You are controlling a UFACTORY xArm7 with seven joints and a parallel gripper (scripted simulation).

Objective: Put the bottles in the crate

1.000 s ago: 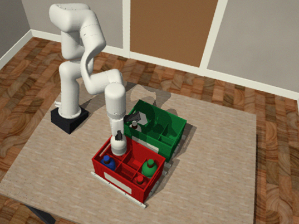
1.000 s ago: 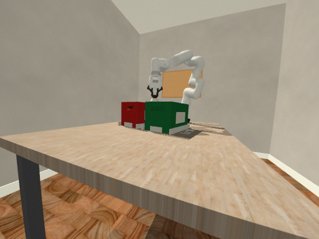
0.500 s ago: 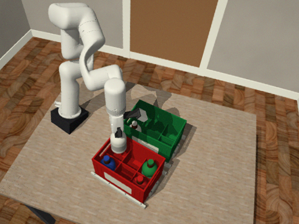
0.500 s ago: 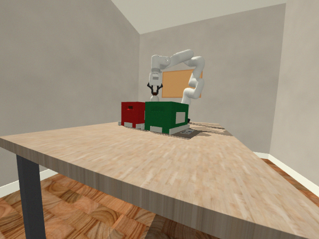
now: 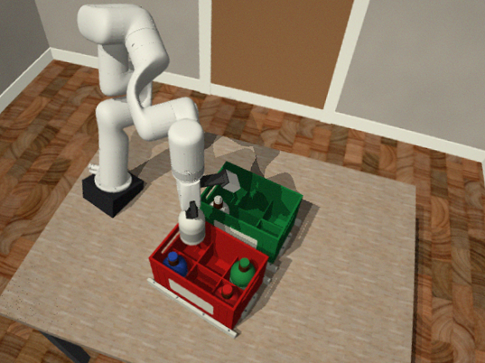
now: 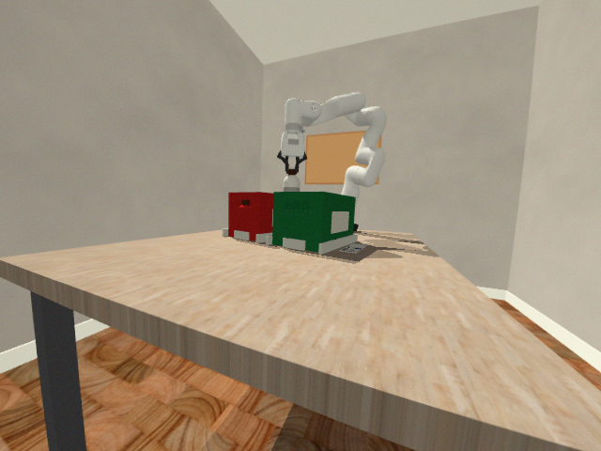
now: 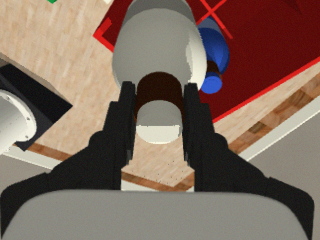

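The end effector is clenched on the brown neck of a white bottle, one black finger on each side, just under the white cap. The bottle hangs upright in the air, its base still below the rim of the red crate. In the exterior view only the bottle's upper part shows above the crates. The wrist view shows it in the red crate's corner, next to the blue bottle.

In the red crate stand three bottles: a blue one in the near left cell, a green one on the right side, and a red one in the near right cell. The green crate sits just behind the red one, touching or nearly so. Another white bottle with a brown neck stands in its left front cell.

Both crates rest level on the surface and each carries a blank pale panel on its side, with no writing to read. The pick list lies flat beside the green crate, on the side away from the red one. Its marks are too small to read.
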